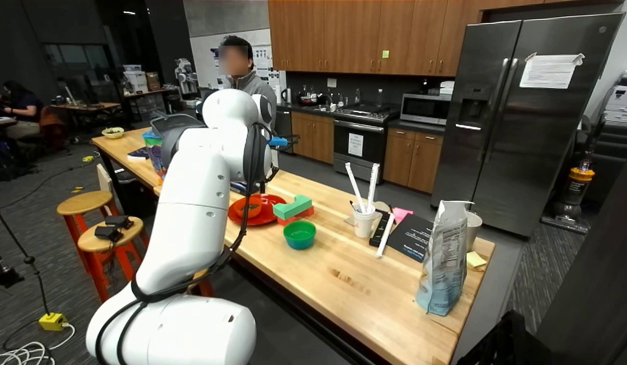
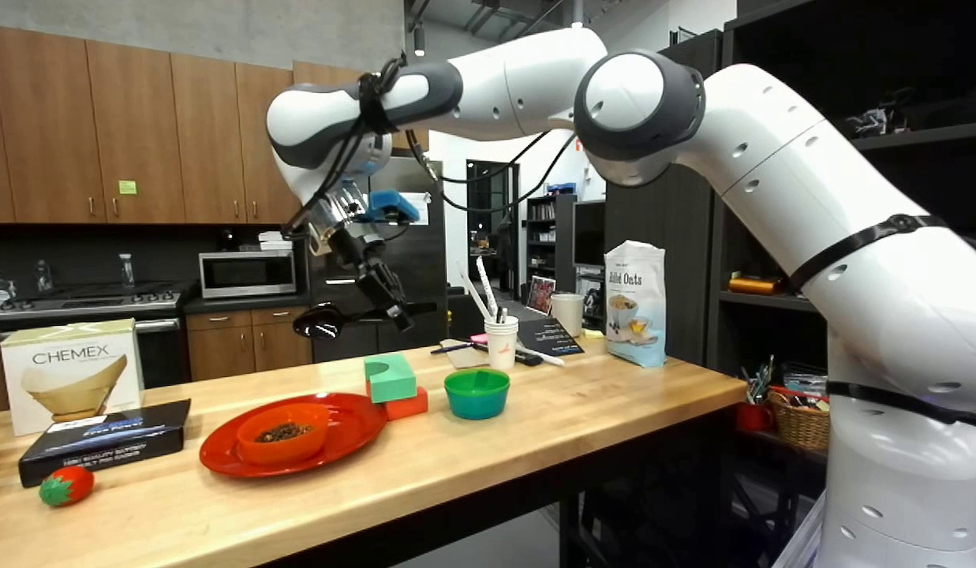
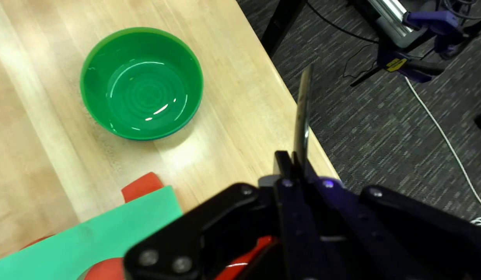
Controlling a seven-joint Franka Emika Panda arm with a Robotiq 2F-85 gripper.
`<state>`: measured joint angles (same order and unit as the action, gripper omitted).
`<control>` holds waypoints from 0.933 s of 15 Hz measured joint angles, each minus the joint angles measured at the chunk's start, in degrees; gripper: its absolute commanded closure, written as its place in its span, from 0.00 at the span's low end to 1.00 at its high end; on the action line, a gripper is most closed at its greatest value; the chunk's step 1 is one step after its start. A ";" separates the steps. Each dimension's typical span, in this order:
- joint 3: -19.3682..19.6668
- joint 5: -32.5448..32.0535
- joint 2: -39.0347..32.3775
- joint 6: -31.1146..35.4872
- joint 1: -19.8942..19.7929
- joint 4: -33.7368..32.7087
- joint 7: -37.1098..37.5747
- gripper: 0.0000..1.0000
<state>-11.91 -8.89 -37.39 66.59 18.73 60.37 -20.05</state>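
Note:
My gripper (image 2: 399, 314) is shut on a dark, shiny spoon (image 2: 319, 321), held roughly level above the table. In the wrist view the spoon's handle (image 3: 302, 116) sticks out past the fingertips; the bowl of the spoon is hidden there, and its contents cannot be made out. Below stands a green bowl (image 3: 147, 93), empty inside, apart from the gripper. Beside it a green block (image 2: 390, 377) with a curved notch rests on a red block (image 2: 409, 404). A red plate (image 2: 361, 426) carries an orange bowl (image 2: 286, 453) with brown bits in it. In an exterior view the arm hides most of the gripper.
A paper cup with straws stands behind the green bowl, near an oats bag (image 2: 636, 304). A Chemex box (image 2: 73, 375), a black box (image 2: 105, 442) and a toy strawberry (image 2: 67, 484) lie past the plate. A person (image 1: 252, 83) stands beyond the table.

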 measured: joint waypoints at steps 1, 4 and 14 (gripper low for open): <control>0.03 0.00 -0.37 0.02 -0.13 -0.01 -0.72 0.99; 0.06 0.00 -2.43 0.17 -0.44 -0.32 -2.97 0.99; 0.06 0.05 -7.56 0.62 -1.27 -4.27 -9.75 0.99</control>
<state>-11.85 -8.84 -44.95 67.21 17.46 56.10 -29.80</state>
